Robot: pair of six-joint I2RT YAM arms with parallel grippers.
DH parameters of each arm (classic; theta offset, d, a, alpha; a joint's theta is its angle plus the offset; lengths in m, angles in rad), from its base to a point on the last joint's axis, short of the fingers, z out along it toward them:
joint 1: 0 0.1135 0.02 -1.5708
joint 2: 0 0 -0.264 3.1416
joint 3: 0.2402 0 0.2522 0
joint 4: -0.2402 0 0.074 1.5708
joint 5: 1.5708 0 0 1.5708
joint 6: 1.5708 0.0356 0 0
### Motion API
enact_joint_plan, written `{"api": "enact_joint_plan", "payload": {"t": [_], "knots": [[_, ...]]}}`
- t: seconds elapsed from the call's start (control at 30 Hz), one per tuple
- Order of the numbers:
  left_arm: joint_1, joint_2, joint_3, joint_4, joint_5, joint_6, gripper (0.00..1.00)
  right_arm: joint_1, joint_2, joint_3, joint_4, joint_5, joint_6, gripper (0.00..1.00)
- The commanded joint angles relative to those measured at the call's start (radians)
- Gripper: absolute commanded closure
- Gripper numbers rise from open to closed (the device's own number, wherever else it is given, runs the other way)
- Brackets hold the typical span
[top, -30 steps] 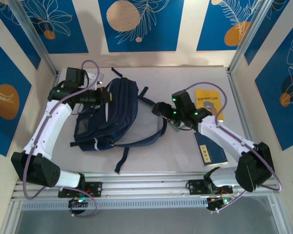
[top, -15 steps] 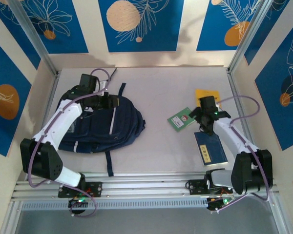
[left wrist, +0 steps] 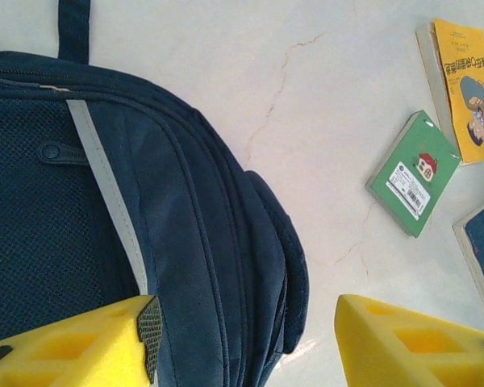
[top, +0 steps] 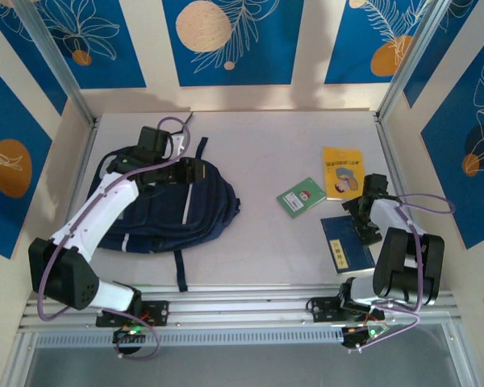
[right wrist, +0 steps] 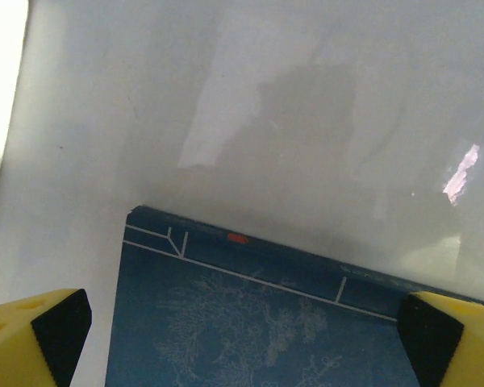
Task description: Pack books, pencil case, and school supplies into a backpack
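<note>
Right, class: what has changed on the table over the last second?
The left fingers opened and let go of the backpack, which settled flat, further left. The right fingers, open, drew back from the green book to over the navy book. The yellow book and navy book stayed.

Pale grey table point(top: 258, 137), slight shine. A thin brownish crack line point(left wrist: 278, 89) runs across its top in the left wrist view, and there is a bright glare spot point(right wrist: 461, 171) in the right wrist view. Cream walls around it carry blue panels point(top: 226, 40) with white leaf drawings and orange circles. Slanted silver metal posts point(top: 56, 68) at the back corners. Metal rails point(top: 242, 310) along the near edge.
</note>
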Motion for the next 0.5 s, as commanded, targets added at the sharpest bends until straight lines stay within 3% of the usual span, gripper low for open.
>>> {"api": "enact_joint_plan", "payload": {"t": [0.0, 0.27, 0.47], "knots": [[-0.007, -0.028, -0.014, 0.028, 0.025, 0.025, 0.41, 0.038, 0.054, -0.014, 0.038, -0.201, -0.006, 0.00], [-0.039, 0.003, -0.015, 0.059, 0.079, -0.012, 0.41, 0.231, 0.021, -0.053, 0.083, -0.380, 0.008, 0.00], [-0.122, 0.057, -0.002, 0.098, 0.130, -0.094, 0.40, 0.411, 0.092, 0.026, 0.127, -0.500, -0.103, 0.01]]}}
